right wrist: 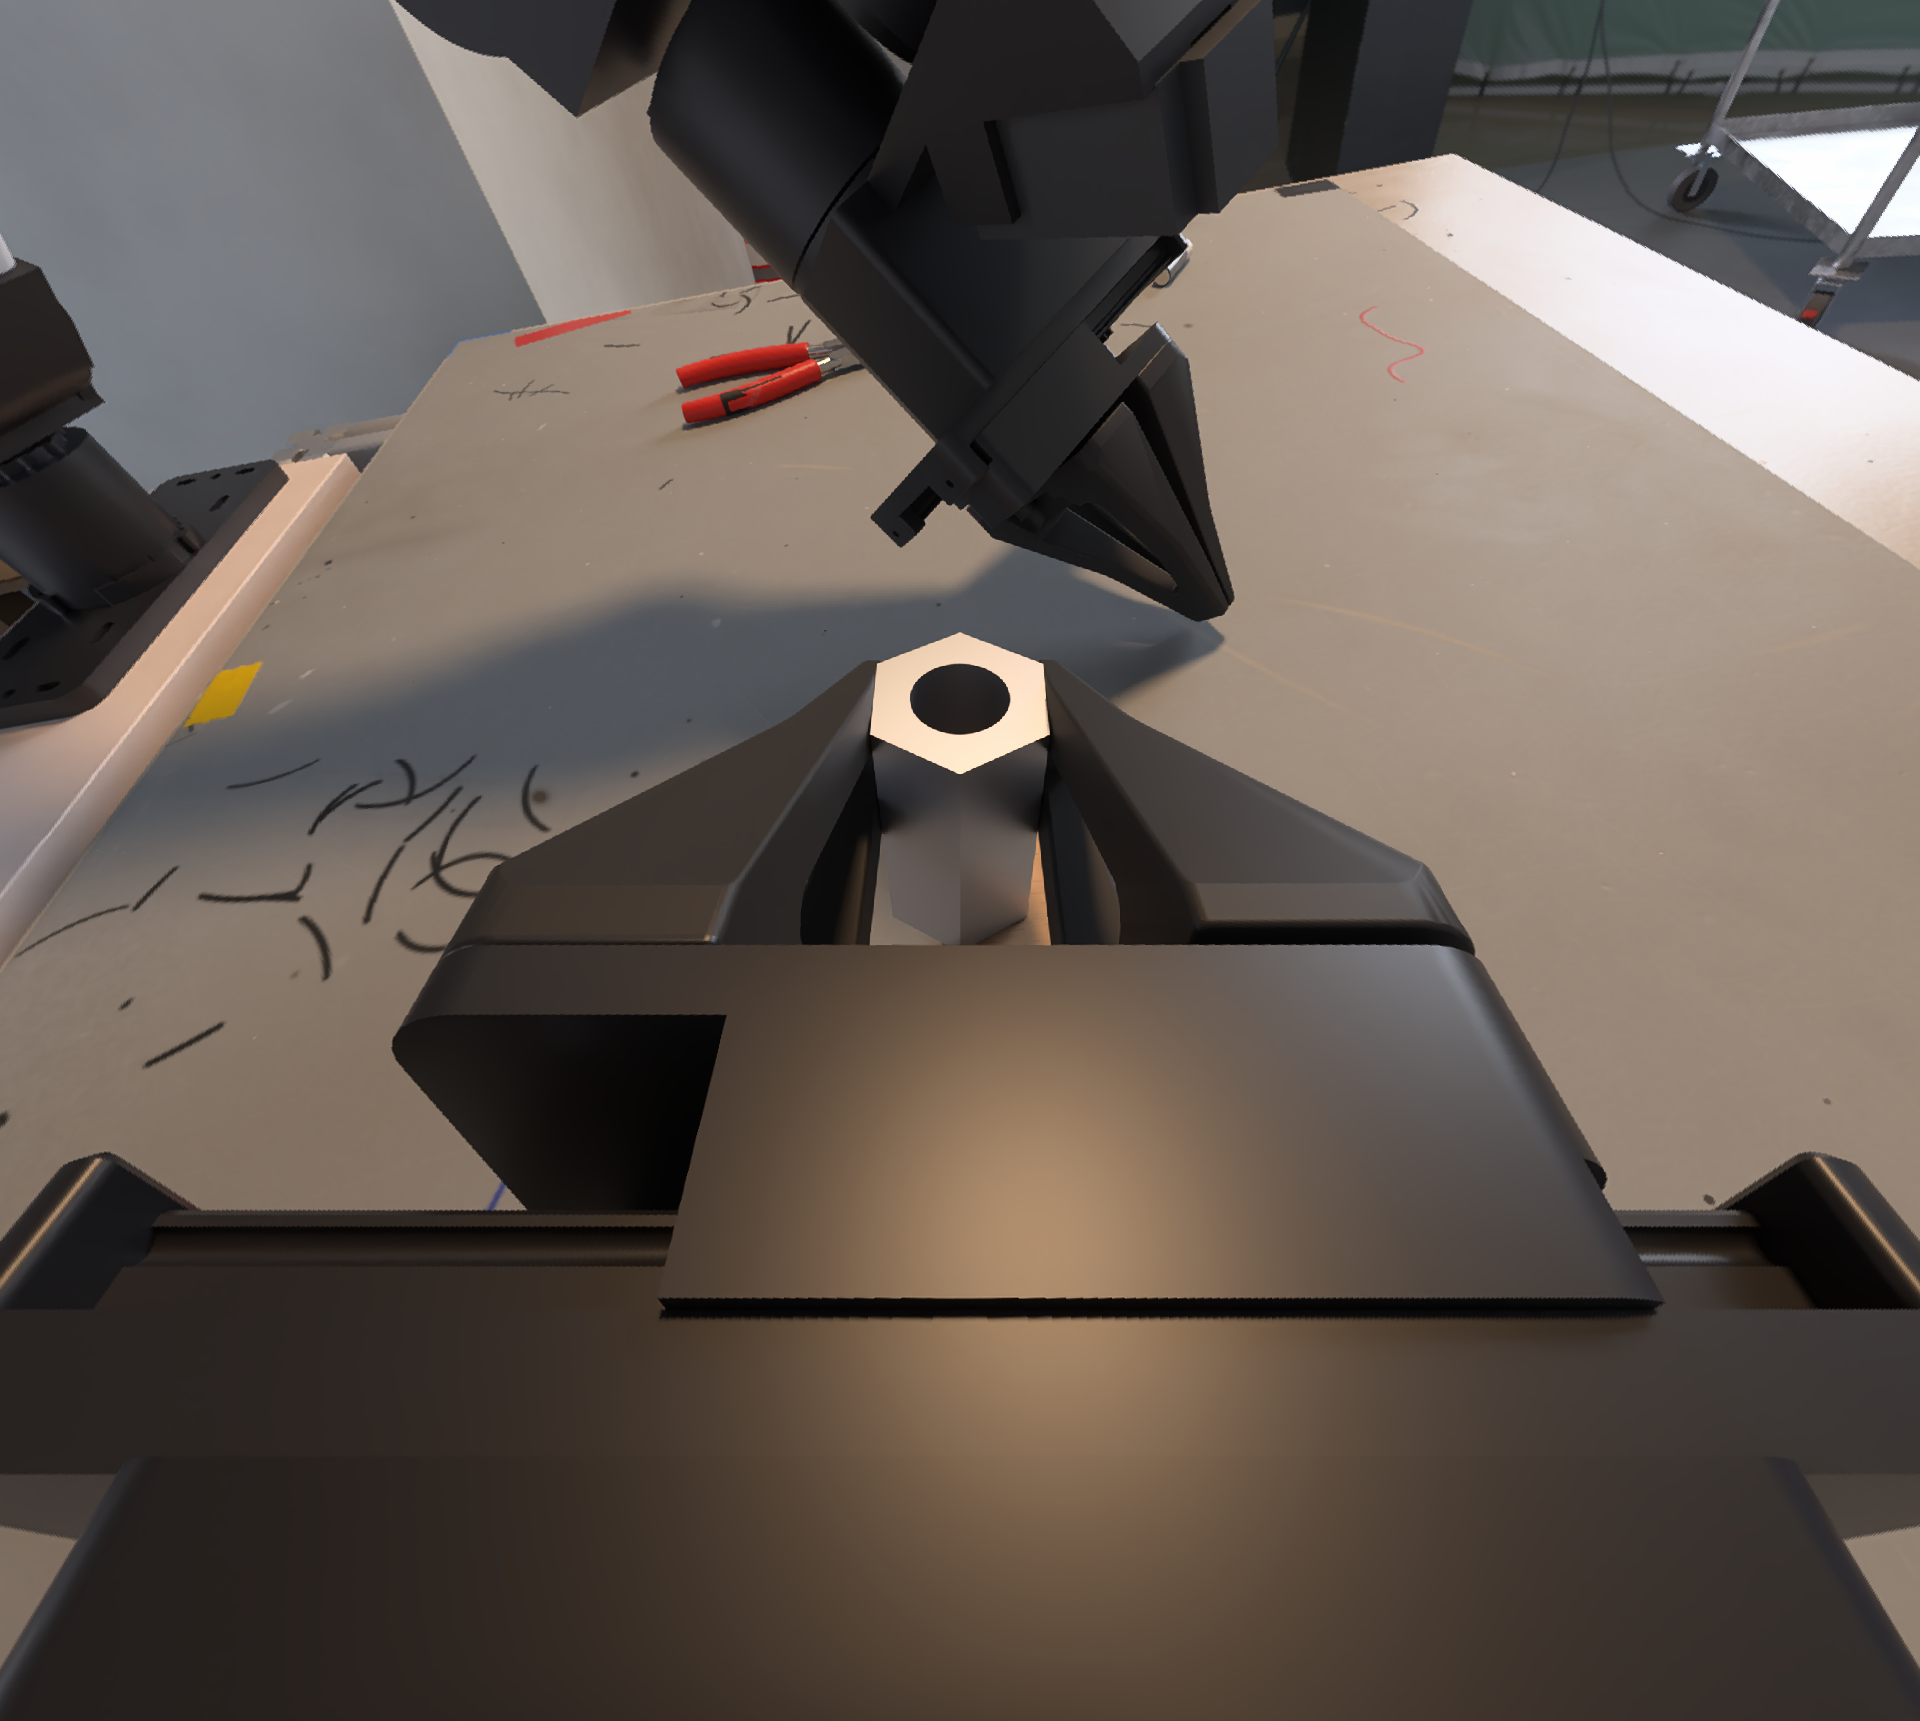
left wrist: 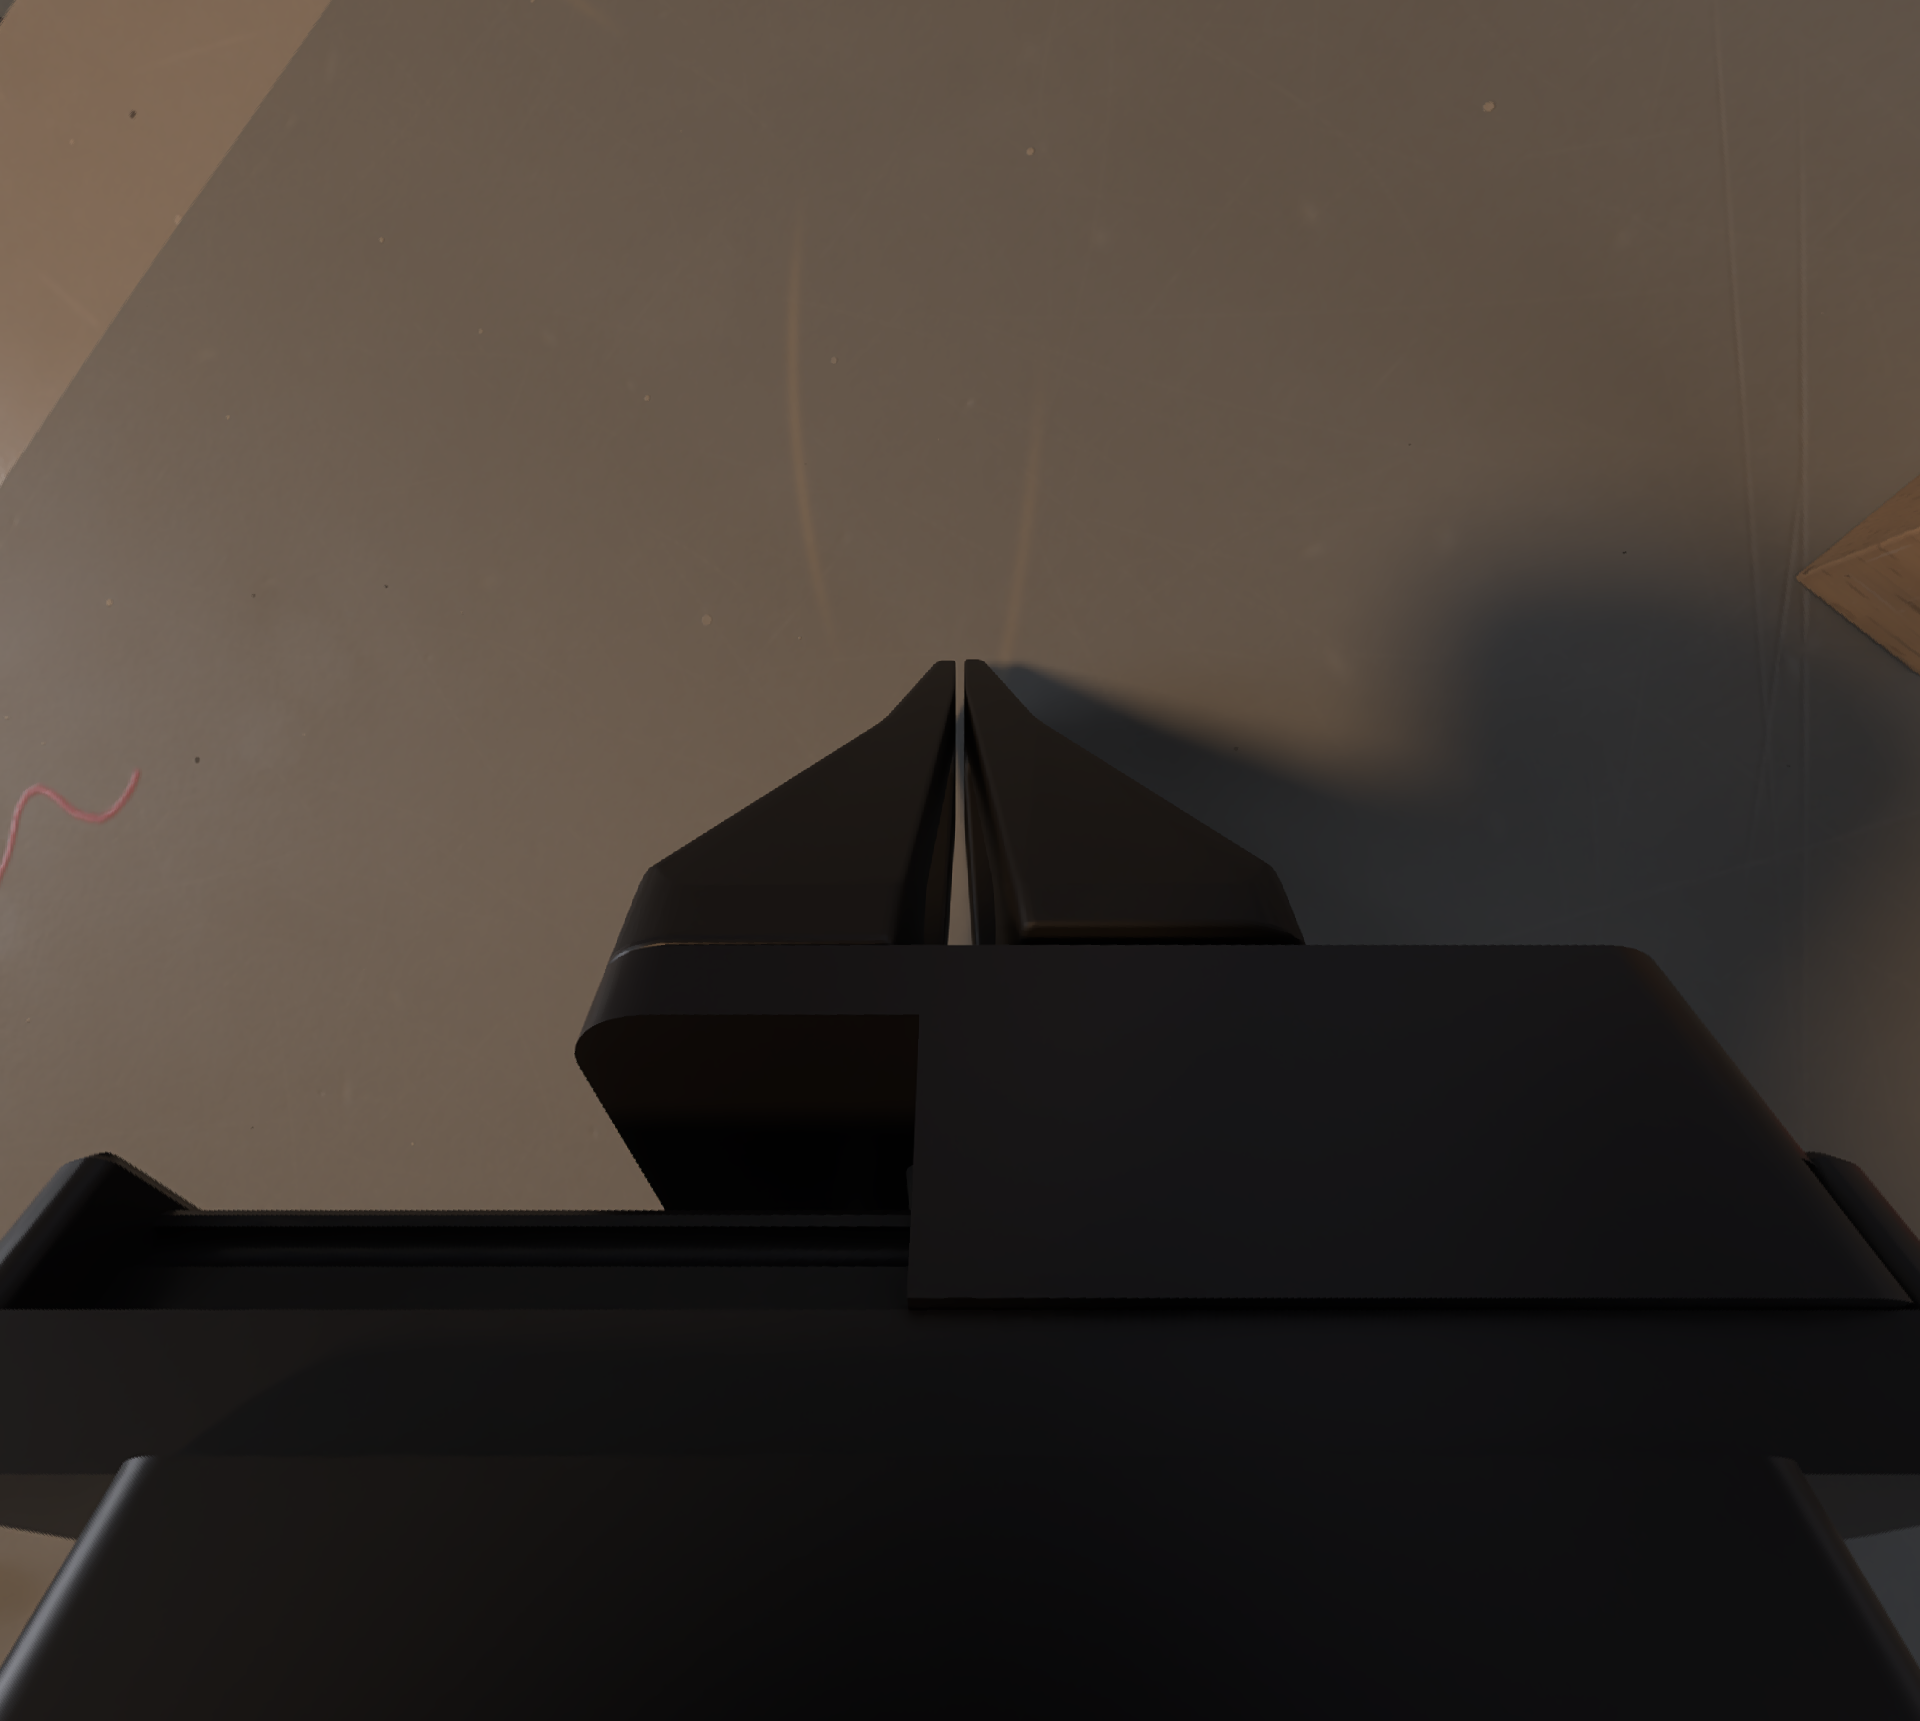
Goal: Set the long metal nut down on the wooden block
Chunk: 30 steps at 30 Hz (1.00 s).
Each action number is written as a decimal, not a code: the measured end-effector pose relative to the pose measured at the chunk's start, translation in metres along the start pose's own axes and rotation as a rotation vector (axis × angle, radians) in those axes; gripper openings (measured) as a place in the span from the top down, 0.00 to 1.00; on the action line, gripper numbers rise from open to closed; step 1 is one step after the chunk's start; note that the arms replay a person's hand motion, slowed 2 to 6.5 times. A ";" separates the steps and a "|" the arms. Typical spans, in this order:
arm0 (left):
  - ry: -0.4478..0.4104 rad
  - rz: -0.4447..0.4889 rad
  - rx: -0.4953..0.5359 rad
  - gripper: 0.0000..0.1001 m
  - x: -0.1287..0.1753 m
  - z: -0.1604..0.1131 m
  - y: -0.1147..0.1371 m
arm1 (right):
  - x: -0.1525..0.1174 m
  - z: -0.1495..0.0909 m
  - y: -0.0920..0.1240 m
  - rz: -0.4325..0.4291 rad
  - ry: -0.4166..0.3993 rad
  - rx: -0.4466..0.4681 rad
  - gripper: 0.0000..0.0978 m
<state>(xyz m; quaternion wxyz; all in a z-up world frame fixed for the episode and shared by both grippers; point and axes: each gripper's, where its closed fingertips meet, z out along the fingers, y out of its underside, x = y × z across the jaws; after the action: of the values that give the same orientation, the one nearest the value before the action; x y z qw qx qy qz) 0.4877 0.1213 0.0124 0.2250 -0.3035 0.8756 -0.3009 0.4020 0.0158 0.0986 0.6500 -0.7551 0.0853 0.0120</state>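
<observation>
The long metal nut [right wrist: 958, 778] is seen only in the right wrist view, clamped between the fingers of the right gripper [right wrist: 958, 705] above the table [right wrist: 1455, 736], with red-handled pliers [right wrist: 753, 381] lying farther off. The left gripper [left wrist: 959, 665] is pressed together and empty, as both views show. Only a corner of the wooden block [left wrist: 1875, 585] is shown, at the right edge of the left wrist view.

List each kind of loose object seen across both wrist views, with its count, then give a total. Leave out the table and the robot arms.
Long silver hexagonal metal nut, held between the right gripper's jaws: 1
Light wooden block, corner only at the left wrist view's edge: 1
Red-handled pliers, lying on the table: 1
Total: 3
</observation>
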 end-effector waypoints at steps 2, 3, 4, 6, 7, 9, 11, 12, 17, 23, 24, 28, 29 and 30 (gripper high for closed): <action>0.000 0.000 0.000 0.99 0.000 0.000 0.000 | 0.000 0.000 0.000 0.000 -0.001 0.000 0.75; 0.000 0.000 0.000 0.99 0.000 0.000 0.000 | 0.000 0.000 0.000 0.000 -0.002 0.000 0.75; 0.000 0.000 0.000 0.99 0.000 0.000 0.000 | 0.000 0.000 0.000 0.001 -0.003 0.001 0.75; 0.000 0.000 0.000 0.99 0.000 0.000 0.000 | 0.000 0.000 0.000 0.001 -0.005 0.001 0.75; 0.000 0.000 0.000 0.99 0.000 0.000 0.000 | -0.001 0.000 0.000 0.002 -0.006 0.001 0.75; 0.000 0.000 0.000 0.99 0.000 0.000 0.000 | -0.001 0.000 0.000 0.003 -0.008 0.001 0.75; 0.000 0.000 0.000 0.99 0.000 0.000 0.000 | -0.001 0.000 0.000 0.004 -0.010 0.001 0.75; 0.000 0.000 0.000 0.99 0.000 0.000 0.000 | -0.001 0.000 0.000 0.005 -0.012 0.001 0.75; 0.000 0.000 0.000 0.99 0.000 0.000 0.000 | -0.002 0.001 0.000 0.009 -0.020 0.002 0.75; -0.001 0.001 0.001 0.99 0.000 0.000 0.000 | -0.002 0.001 0.000 0.011 -0.020 0.002 0.75; -0.001 0.001 0.002 0.99 0.000 0.000 0.000 | -0.002 0.001 0.000 0.011 -0.020 0.002 0.75; -0.001 0.001 0.002 0.99 0.000 0.000 0.000 | -0.002 0.001 0.000 0.012 -0.022 0.002 0.75; -0.001 0.001 0.002 0.99 0.000 0.000 0.000 | -0.002 0.001 0.000 0.012 -0.022 0.002 0.75; -0.001 0.001 0.002 0.99 0.000 0.000 0.000 | -0.002 0.001 0.000 0.013 -0.023 0.002 0.75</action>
<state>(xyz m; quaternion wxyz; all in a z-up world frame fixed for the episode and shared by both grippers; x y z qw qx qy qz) 0.4880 0.1212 0.0127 0.2258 -0.3029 0.8755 -0.3013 0.4000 0.0166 0.0986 0.6515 -0.7538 0.0826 0.0247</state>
